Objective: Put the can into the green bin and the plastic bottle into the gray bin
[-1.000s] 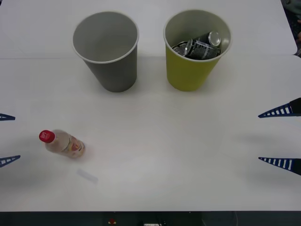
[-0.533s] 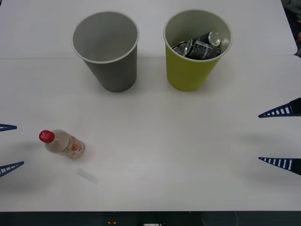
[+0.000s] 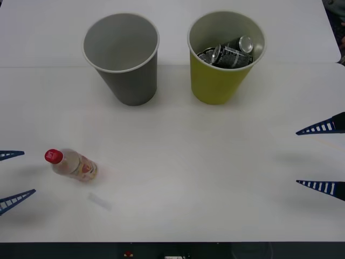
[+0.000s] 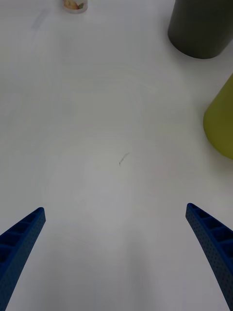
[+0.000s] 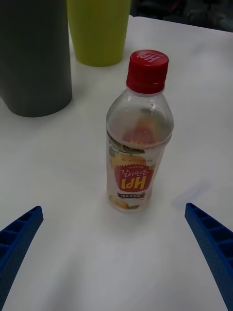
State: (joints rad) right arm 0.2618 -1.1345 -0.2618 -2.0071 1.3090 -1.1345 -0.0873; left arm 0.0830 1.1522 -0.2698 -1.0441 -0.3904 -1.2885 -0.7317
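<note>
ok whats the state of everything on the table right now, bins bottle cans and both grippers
gray bin: upright, nothing visible inside
green bin: upright, holds several cans
cans: lying inside the green bin
plastic bottle: upright on the table, red cap on, not gripped
left gripper: open, beside the bottle, fingers clear of it
right gripper: open, holding nothing, over bare table

Bare table (image 3: pixel 188 162) surrounds the plastic bottle (image 3: pixel 73 164); both bins stand well apart.
</note>
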